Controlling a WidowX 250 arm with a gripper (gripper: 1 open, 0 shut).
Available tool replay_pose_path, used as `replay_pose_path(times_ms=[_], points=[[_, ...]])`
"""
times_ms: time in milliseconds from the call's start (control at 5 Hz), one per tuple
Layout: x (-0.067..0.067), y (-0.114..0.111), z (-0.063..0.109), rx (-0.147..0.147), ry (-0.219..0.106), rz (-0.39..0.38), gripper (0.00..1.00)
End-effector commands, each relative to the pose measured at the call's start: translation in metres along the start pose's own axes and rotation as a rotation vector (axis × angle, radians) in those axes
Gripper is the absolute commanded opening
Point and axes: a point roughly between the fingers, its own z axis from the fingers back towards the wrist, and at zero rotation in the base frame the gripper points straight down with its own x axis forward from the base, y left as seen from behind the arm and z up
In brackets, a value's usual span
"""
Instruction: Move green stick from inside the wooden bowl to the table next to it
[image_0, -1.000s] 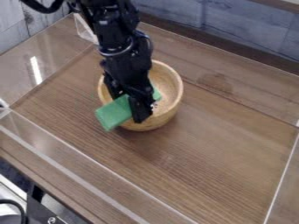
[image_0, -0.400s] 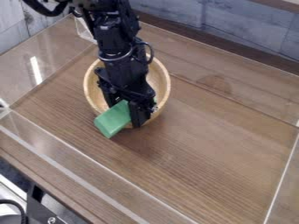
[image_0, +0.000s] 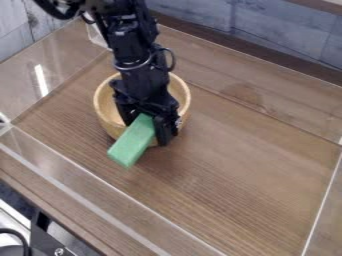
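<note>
The green stick (image_0: 130, 146) is held above the table (image_0: 241, 170), sticking out over the wooden bowl's front rim, slanting toward the near left. Its far end still reaches up between the fingers. My gripper (image_0: 150, 126) points straight down at the bowl's front rim, and its black fingers (image_0: 167, 128) are closed around that end of the stick, still holding it. The arm hides most of the bowl's inside.
Clear acrylic walls (image_0: 54, 150) run along the table's edges, close on the left and in front. Bare dark wood stretches to the right of the bowl. A tiled wall stands behind the table.
The stick has come out over the bowl's front rim but is still held above the table, stretching out flatter. The bowl has slid a little to the left. The fingers are still closed on the stick.
</note>
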Motion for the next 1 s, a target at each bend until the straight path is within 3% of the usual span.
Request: replay_pose_path(times_ms=[0,600,800], points=[[0.020,0.001,0.006,-0.002,-0.049,0.030,1.00],[0.056,-0.012,0.025,-0.048,-0.085,0.095,1.00],[0.057,-0.025,0.033,-0.053,-0.083,0.074,1.00]])
